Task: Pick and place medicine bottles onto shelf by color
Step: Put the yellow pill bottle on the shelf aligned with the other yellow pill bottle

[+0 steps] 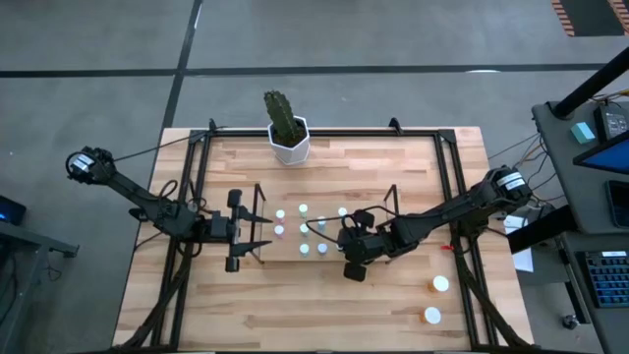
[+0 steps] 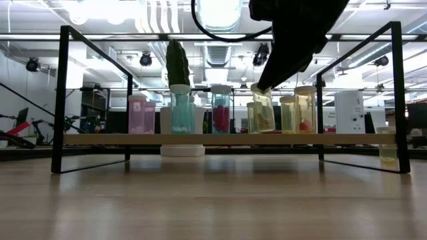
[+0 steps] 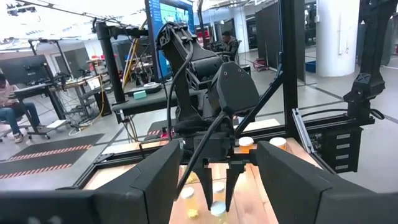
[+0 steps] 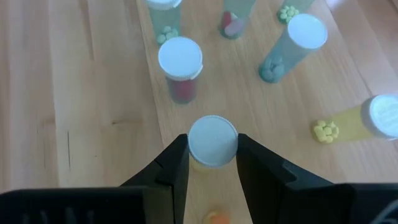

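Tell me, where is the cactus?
The cactus stands in its white pot at the table's far edge, behind the shelf, seen from above.

Bright overhead lights, low-view glare.

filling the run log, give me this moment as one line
right gripper: shut on yellow bottle over shelf | left gripper: open, waiting at shelf's left end
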Available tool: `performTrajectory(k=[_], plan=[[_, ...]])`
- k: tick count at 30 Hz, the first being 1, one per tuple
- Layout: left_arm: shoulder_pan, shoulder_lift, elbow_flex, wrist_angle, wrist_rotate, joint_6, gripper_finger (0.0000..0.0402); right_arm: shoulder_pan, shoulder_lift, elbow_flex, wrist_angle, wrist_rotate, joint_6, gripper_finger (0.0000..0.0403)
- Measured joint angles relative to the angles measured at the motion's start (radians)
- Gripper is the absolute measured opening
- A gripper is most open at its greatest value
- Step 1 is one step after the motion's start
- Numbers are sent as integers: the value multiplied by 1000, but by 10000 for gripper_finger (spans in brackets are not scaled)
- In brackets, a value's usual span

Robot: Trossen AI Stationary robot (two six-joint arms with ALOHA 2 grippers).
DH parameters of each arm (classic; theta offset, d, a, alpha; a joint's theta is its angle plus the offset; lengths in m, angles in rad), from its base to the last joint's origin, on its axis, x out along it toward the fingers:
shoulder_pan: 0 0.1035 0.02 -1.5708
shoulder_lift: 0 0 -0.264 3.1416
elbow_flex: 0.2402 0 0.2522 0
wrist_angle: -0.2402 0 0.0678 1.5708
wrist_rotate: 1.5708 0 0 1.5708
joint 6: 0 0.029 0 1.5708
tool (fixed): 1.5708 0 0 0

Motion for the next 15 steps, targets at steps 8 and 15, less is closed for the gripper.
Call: performTrajectory(k=[8,15], plan=[[0,0,1,0,0,0,197,0,1,-2,7,-36,5,109],[0,0,1,1,0,16,197,0,1,-4,7,-37,8,109]])
